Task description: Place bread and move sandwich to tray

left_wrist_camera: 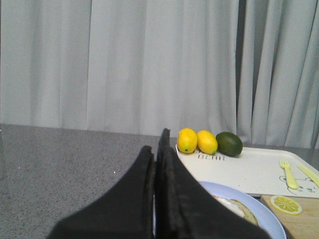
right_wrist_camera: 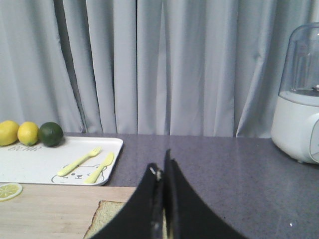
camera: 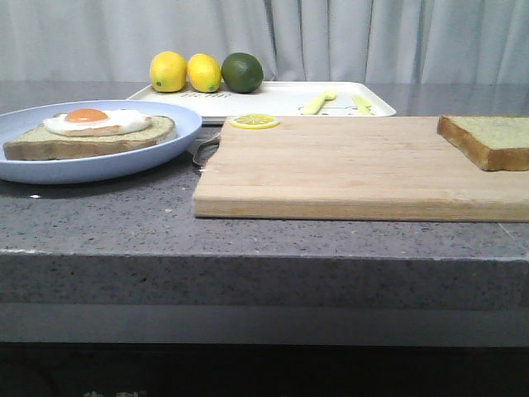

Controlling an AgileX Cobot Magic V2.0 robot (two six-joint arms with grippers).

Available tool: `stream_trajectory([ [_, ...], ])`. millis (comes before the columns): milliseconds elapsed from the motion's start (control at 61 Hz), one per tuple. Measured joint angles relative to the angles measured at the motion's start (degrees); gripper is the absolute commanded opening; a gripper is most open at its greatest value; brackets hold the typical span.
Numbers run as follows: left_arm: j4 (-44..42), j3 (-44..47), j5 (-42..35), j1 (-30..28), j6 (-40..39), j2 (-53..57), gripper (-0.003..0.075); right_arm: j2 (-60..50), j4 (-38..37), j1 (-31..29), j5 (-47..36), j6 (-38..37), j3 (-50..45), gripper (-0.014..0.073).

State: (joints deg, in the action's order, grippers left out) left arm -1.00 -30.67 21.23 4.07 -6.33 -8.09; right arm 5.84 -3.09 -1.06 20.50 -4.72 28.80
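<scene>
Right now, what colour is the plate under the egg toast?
Pale blue; the plate shows best in the front view.

The tray point(left_wrist_camera: 239, 172) bears small grey lettering, too blurred to read.

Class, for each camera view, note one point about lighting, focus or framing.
Front view: soft even light, and the plain brown-crusted bread slice is cut off at the frame edge. Left wrist view: the shut black left hand looms dark and blurred. Right wrist view: the shut black right hand does likewise.
</scene>
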Motion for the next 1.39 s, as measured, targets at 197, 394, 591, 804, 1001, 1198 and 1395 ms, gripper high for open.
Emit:
stream_trajectory([
  [197, 0.0, -8.7, 9.8, 0.0, 0.0, -8.9, -0.0018, 10.2, -0.3, 0.0, 12.3, 0.0, 8.4, -0.0067],
  [394, 0.0, -9.6, 12.5, 0.0, 0.0, -15.3, -0.0018, 19.3, -0.3, 0.0, 18.5, 0.0, 10.0, -0.0067],
  [591, 0.1, -9.8, 12.6, 0.0, 0.0, -17.4, -0.0018, 25.0, -0.3, 0.0, 19.4, 0.0, 10.0, -0.0067],
  [804, -0.9, -9.8, 14.1, 0.0, 0.0, -17.9, -0.0017, 27.2, -0.3, 0.0, 22.5, 0.1, 10.0, -0.0054],
  [1001, -2.5, -9.8, 15.3, 0.0, 0.0, -17.9, 0.0114, 27.2, -0.5, 0.0, 25.9, 2.0, 10.0, 0.0306],
  [1198, -2.6, -9.8, 15.4, 0.0, 0.0, -17.9, 0.0475, 27.2, -0.5, 0.0, 27.0, 2.2, 10.0, 0.064],
  [1395, -2.6, -9.8, 15.4, 0.0, 0.0, -17.9, 0.0513, 27.2, 0.7, 0.0, 27.0, 2.2, 10.0, 0.0633],
])
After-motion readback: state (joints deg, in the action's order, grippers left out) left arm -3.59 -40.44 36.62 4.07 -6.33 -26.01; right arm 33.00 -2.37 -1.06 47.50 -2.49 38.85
